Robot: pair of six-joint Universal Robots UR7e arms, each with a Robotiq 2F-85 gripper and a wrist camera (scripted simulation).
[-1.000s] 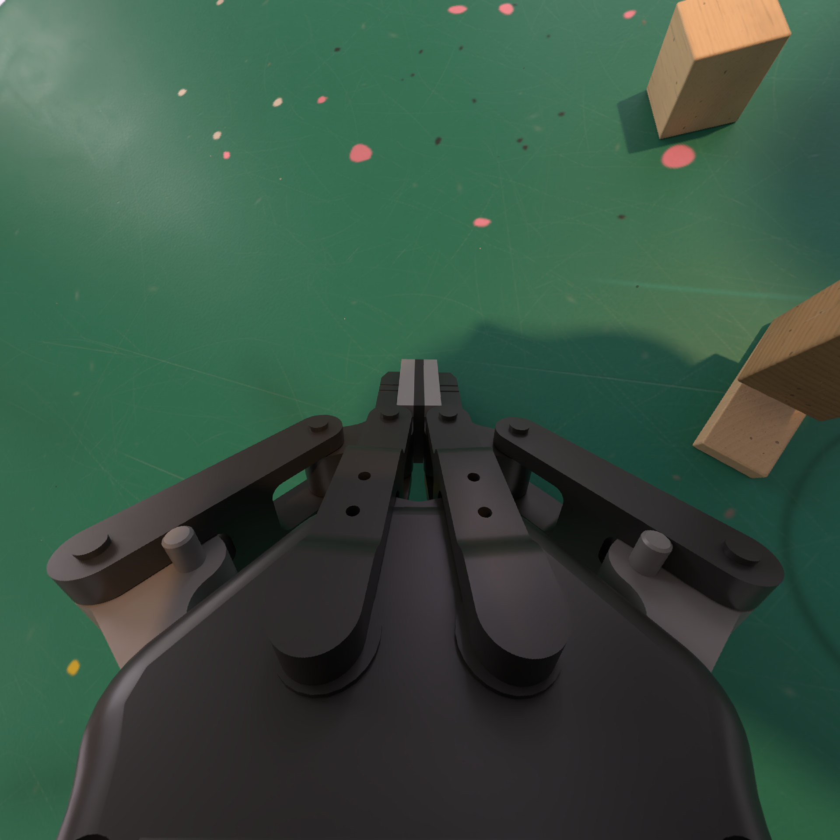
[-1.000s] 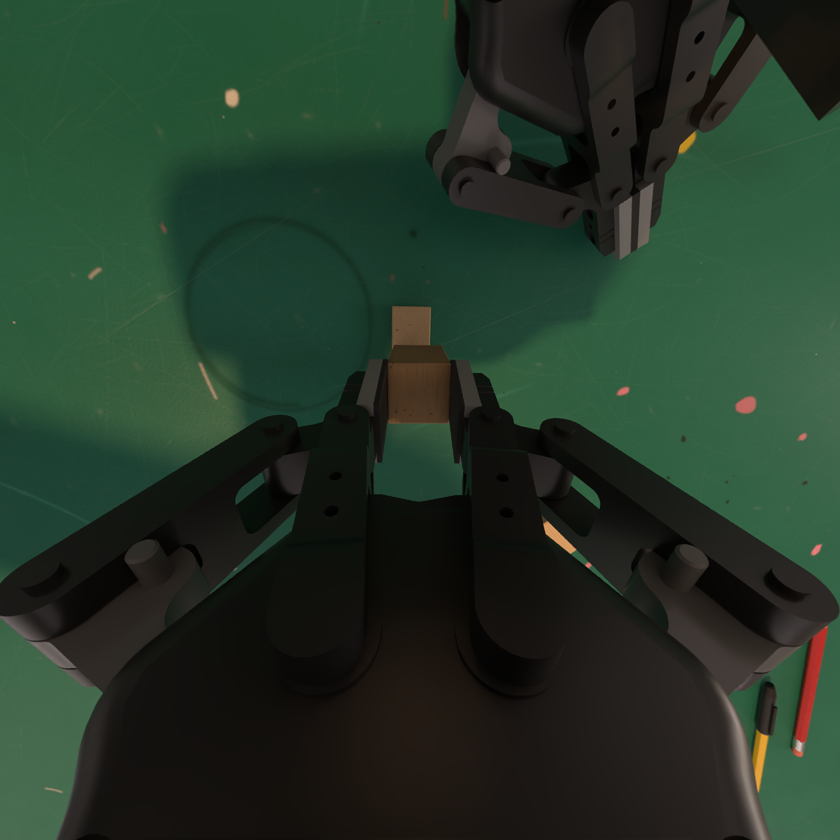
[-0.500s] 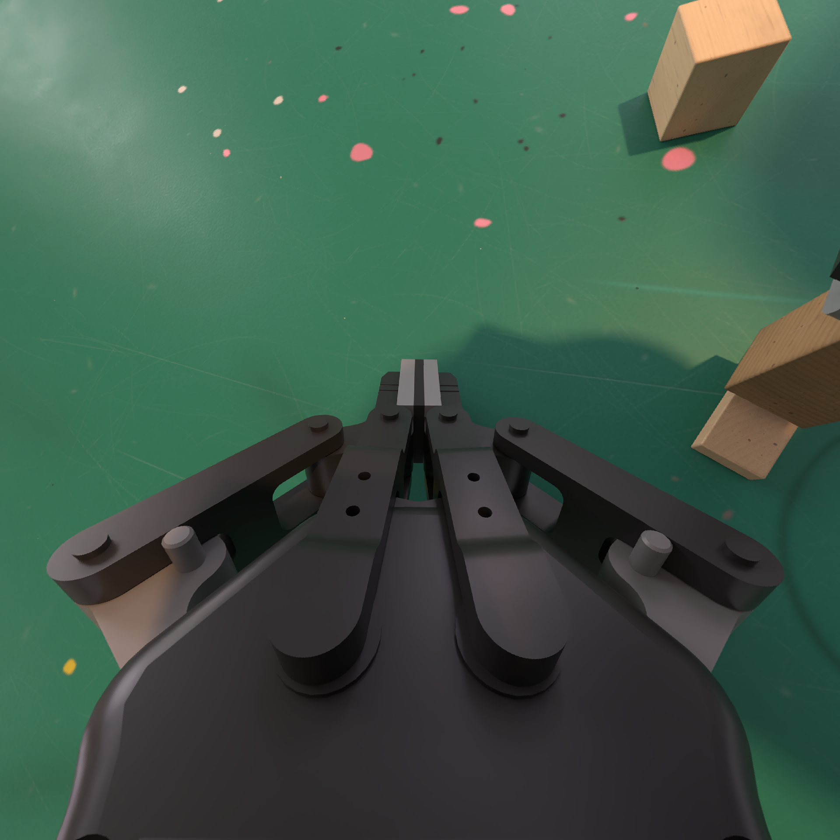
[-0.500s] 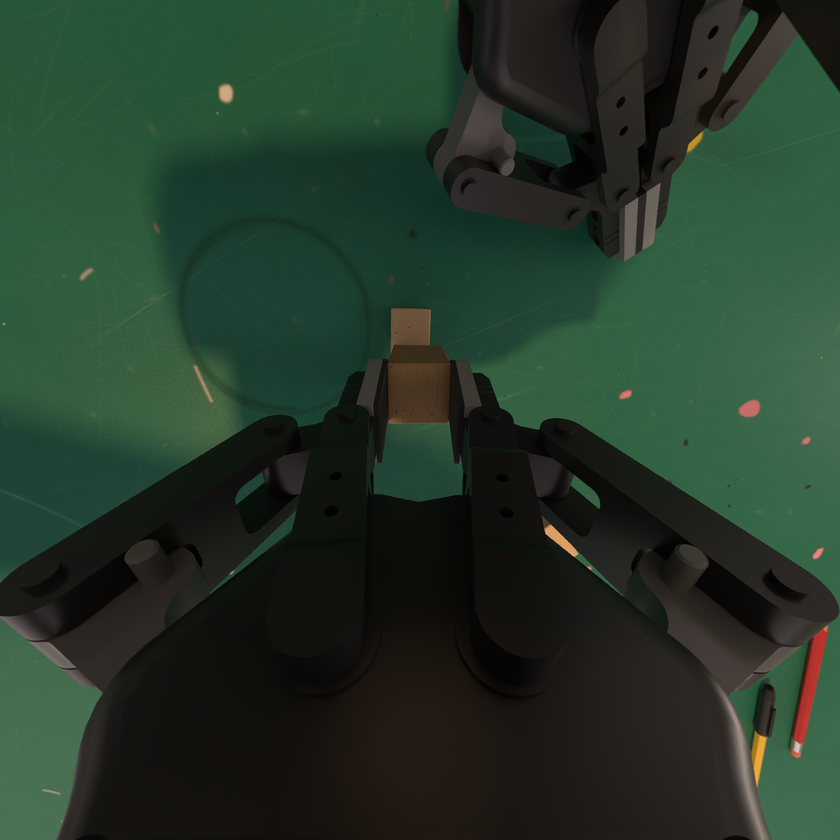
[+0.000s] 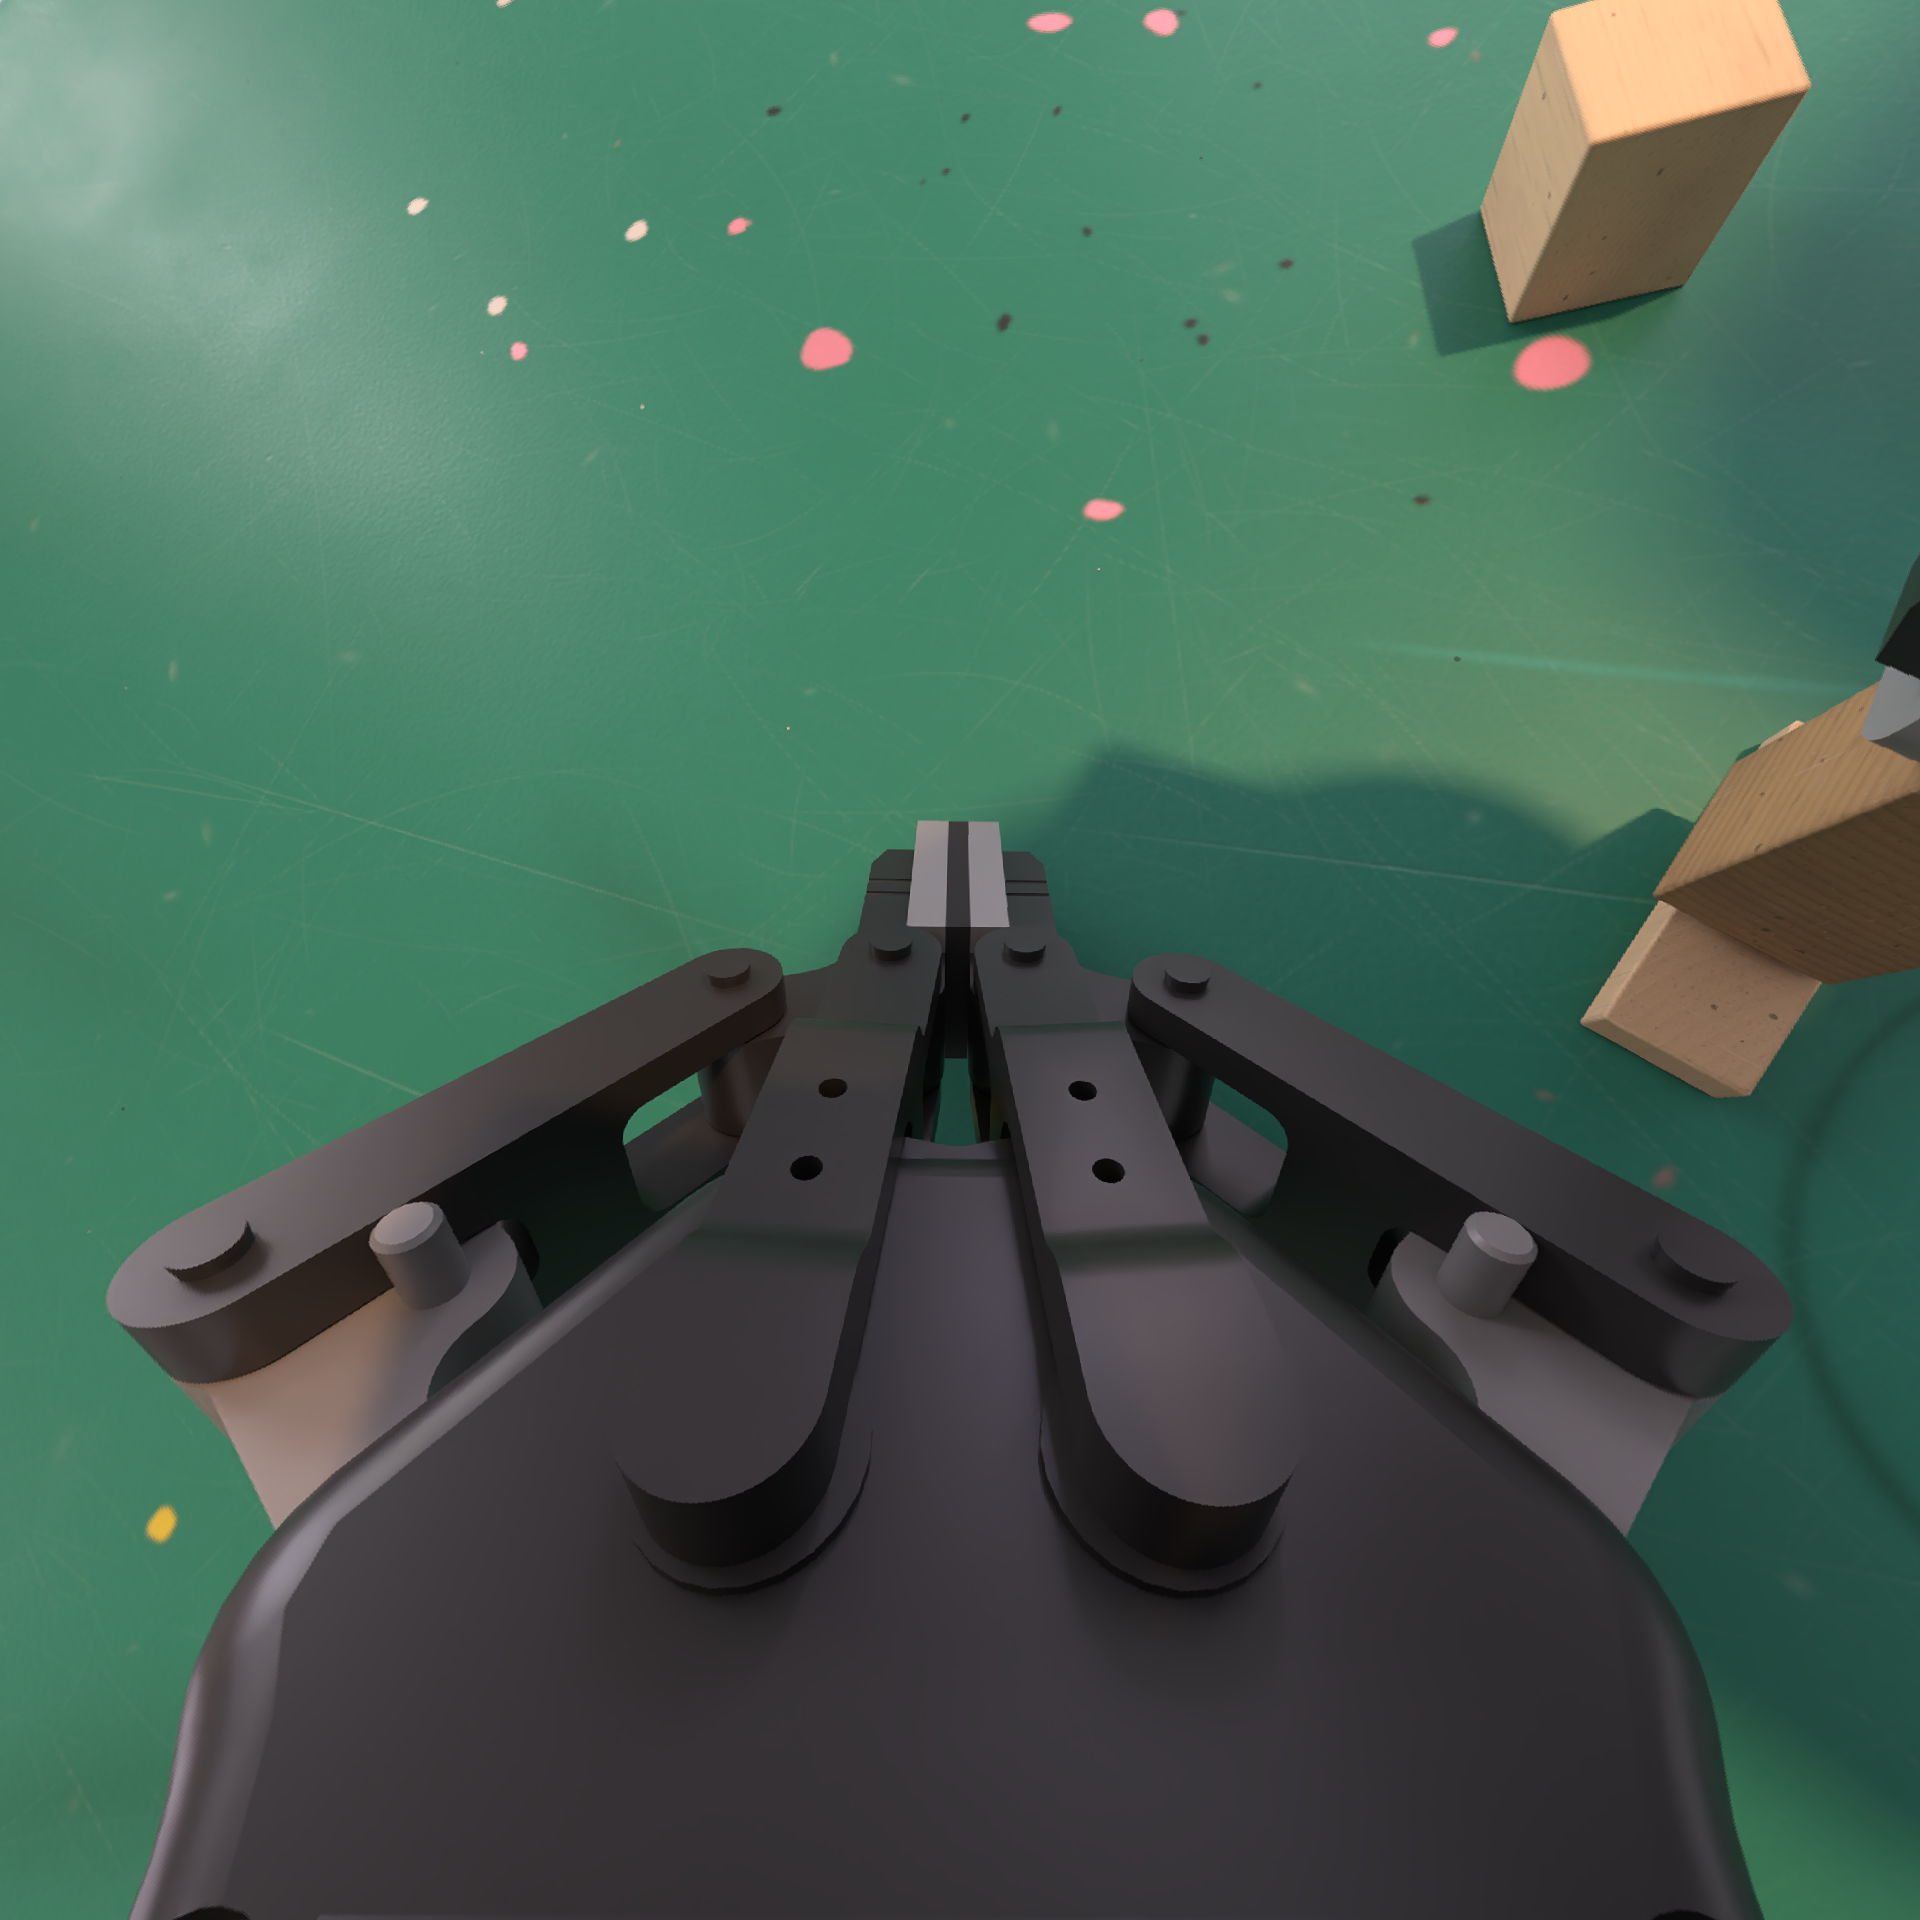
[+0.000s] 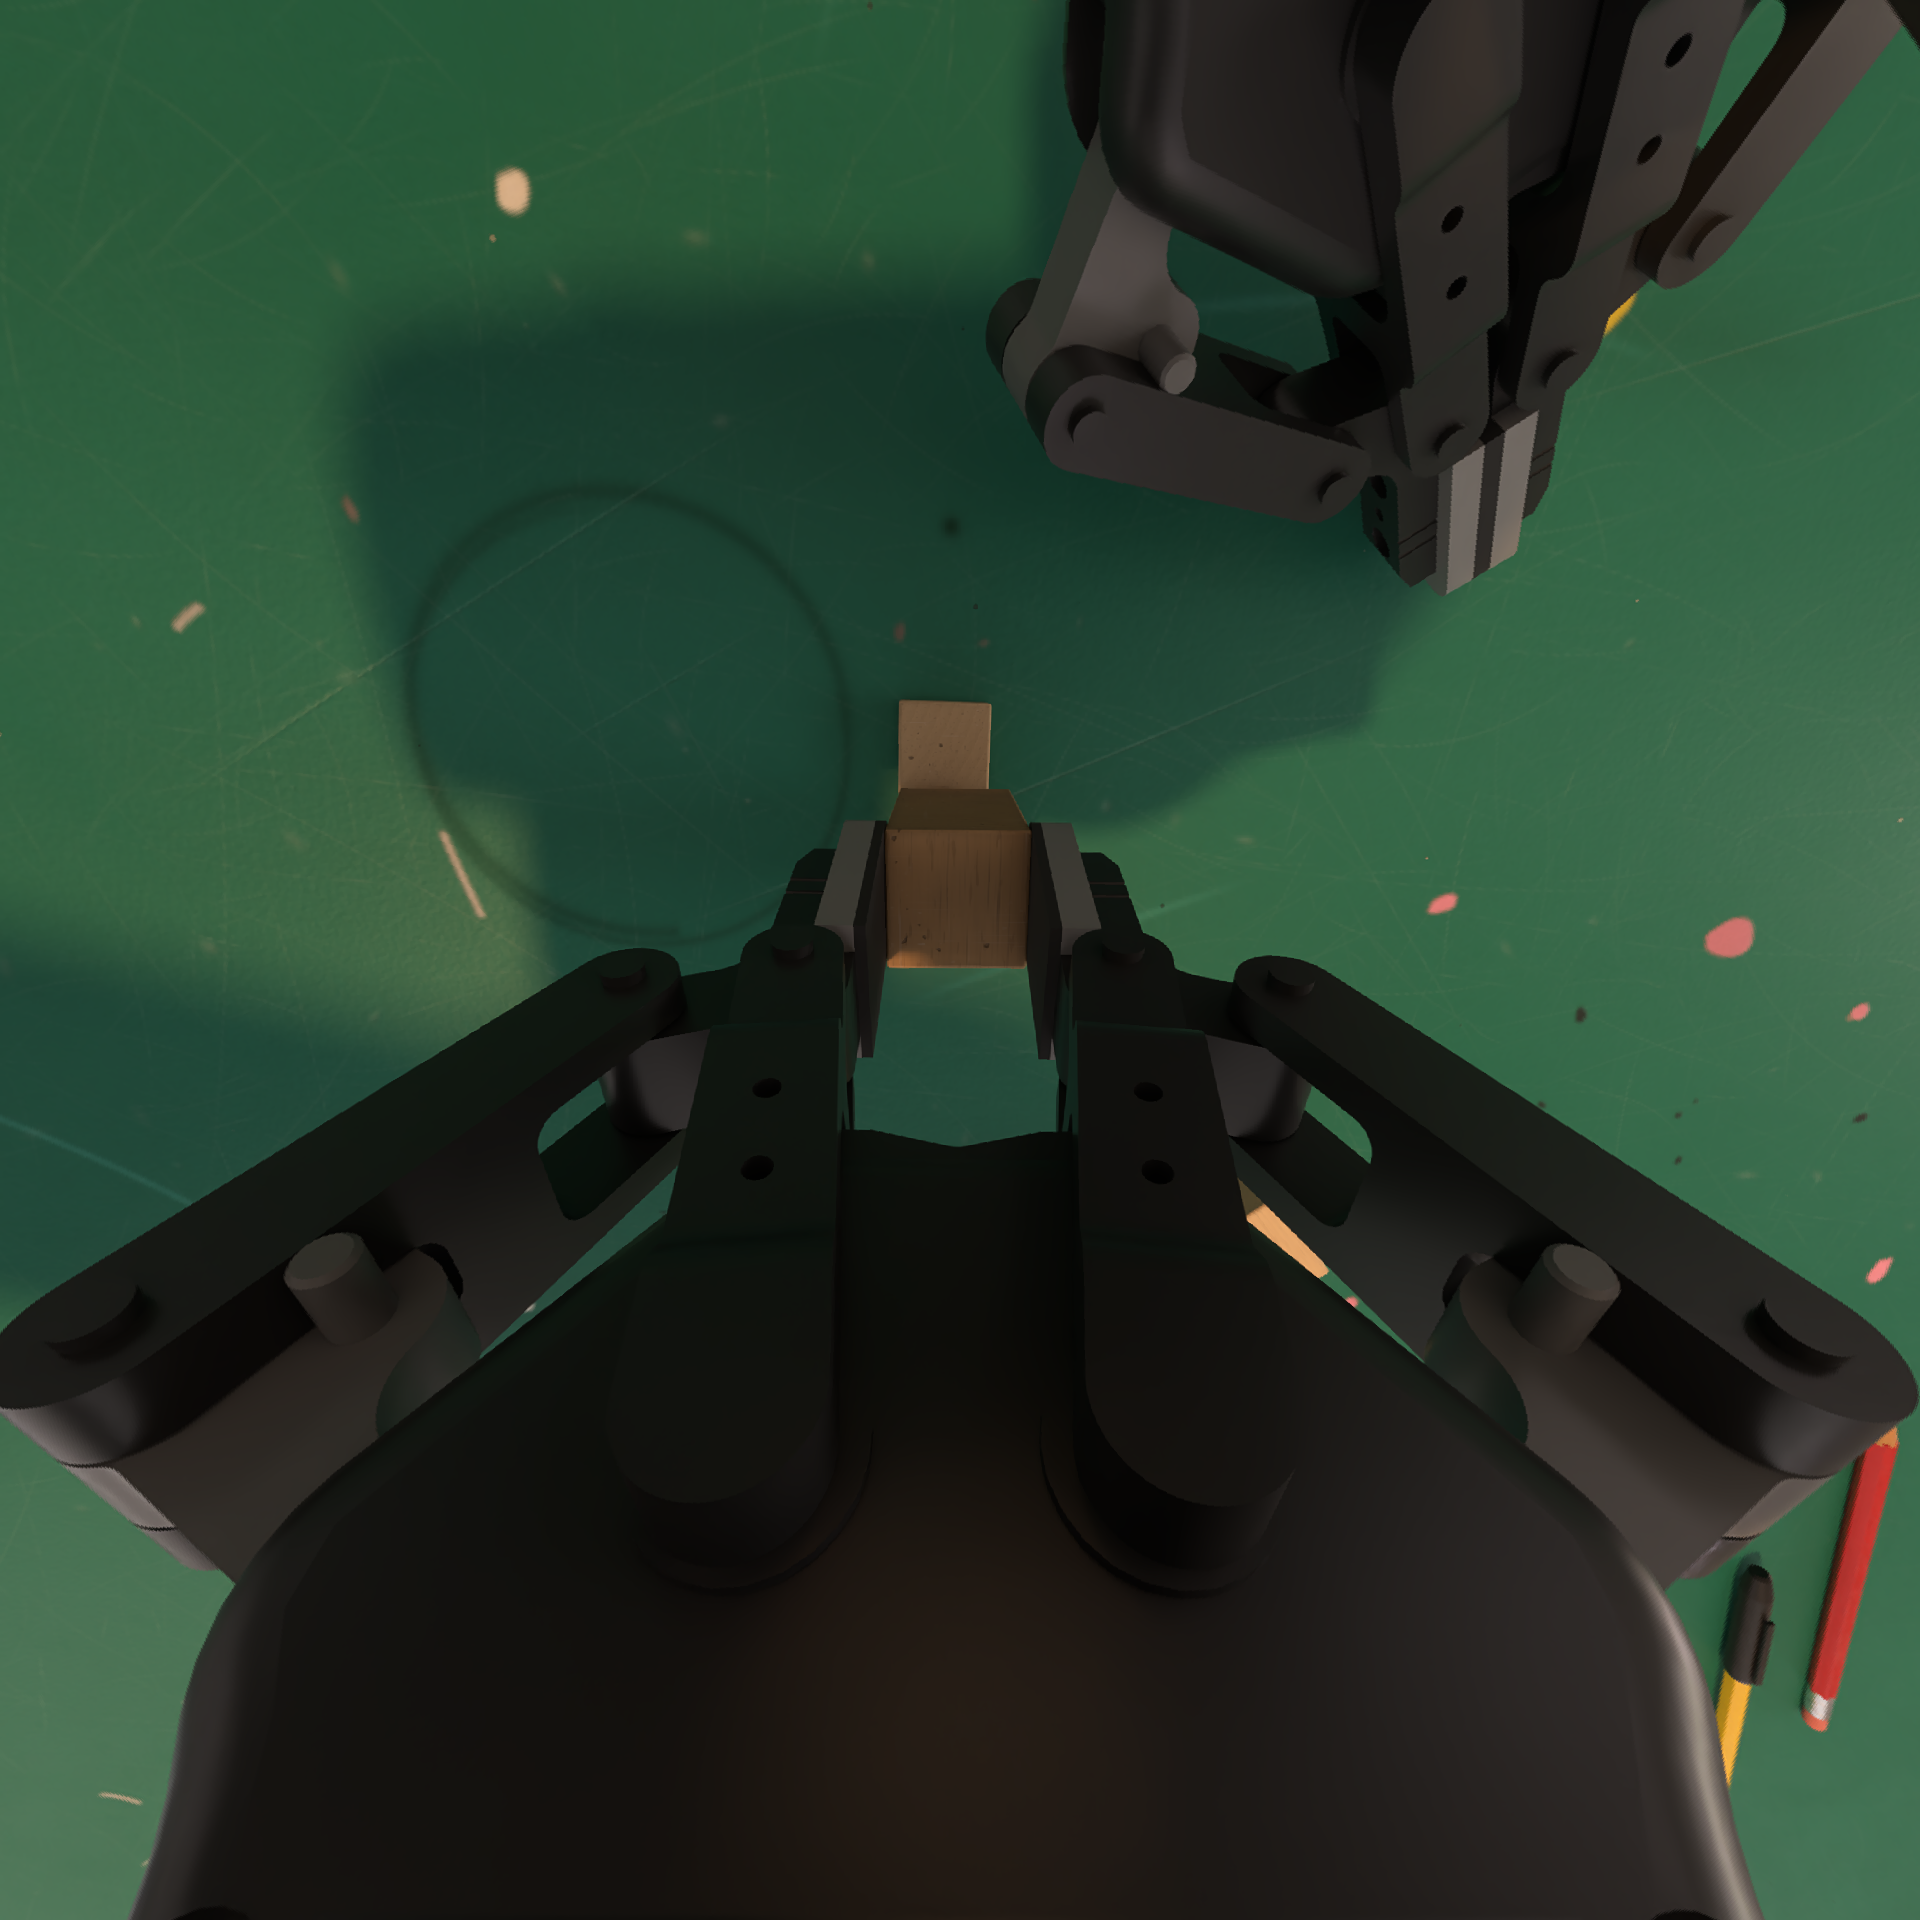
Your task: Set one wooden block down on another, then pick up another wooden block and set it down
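My right gripper (image 6: 957,894) is shut on a wooden block (image 6: 956,899) and holds it right over a second wooden block (image 6: 943,746) lying flat on the green table; I cannot tell whether they touch. In the left wrist view the held block (image 5: 1808,862) sits over the flat block (image 5: 1694,1003) at the right edge. A third wooden block (image 5: 1631,156) stands upright at the far right. My left gripper (image 5: 957,873) is shut and empty above bare table; it also shows in the right wrist view (image 6: 1481,514).
A red pencil (image 6: 1849,1579) and a yellow-and-black pen (image 6: 1740,1662) lie at the right edge of the right wrist view. A faint ring mark (image 6: 623,717) sits left of the blocks. Pink paint spots (image 5: 826,348) dot the table.
My right gripper has lowered the held block onto or just above the flat block. My left gripper has stayed nearly still.
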